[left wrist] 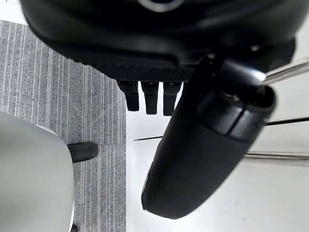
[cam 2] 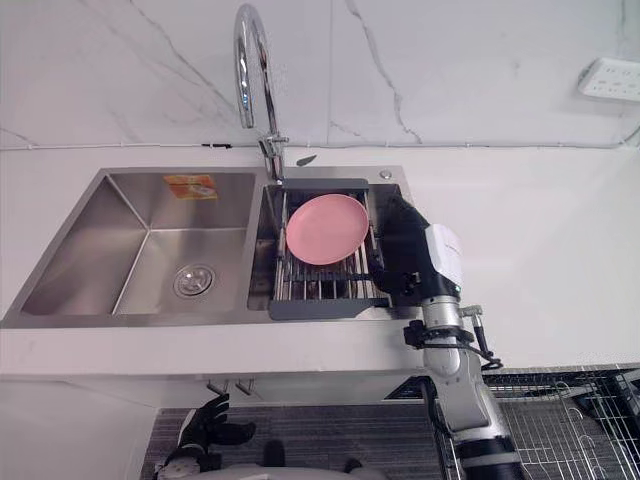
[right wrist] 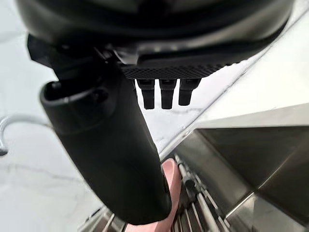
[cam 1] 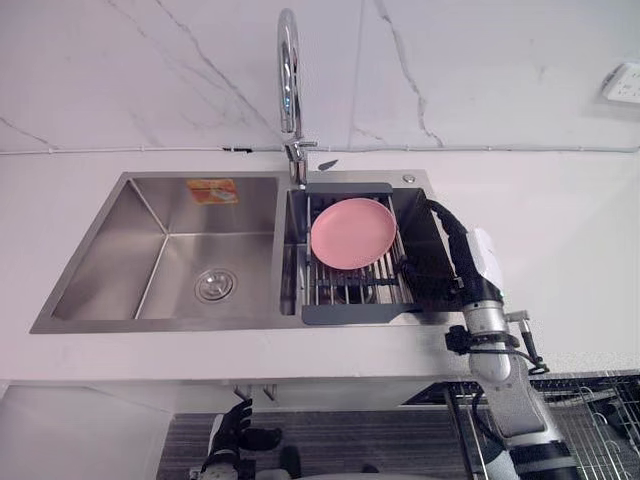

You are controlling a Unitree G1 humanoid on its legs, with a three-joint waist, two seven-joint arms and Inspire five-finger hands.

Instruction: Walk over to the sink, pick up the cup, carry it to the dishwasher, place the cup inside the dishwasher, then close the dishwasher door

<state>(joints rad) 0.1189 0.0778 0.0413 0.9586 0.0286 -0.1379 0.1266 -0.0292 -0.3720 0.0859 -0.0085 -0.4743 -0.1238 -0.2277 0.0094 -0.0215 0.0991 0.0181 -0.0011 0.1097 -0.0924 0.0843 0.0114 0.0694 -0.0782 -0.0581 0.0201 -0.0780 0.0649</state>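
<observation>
One round pink plate (cam 1: 352, 232) tops wire rack (cam 1: 345, 287) beside robot hand (cam 1: 436, 258), fingers (right wrist: 166, 96) seemingly straight.

A two-basin sink (cam 1: 150, 215) is set into the tabletop (cam 1: 560, 260), with the faucet (cam 1: 290, 90) behind the divider between the basins. A drain (cam 1: 215, 285) sits in the left basin's floor, and a dish rack (cam 1: 350, 292) spans the right basin with a plate (cam 1: 352, 232) lying on it. A wire basket (cam 1: 600, 420) is below the tabletop's front edge at the right.
</observation>
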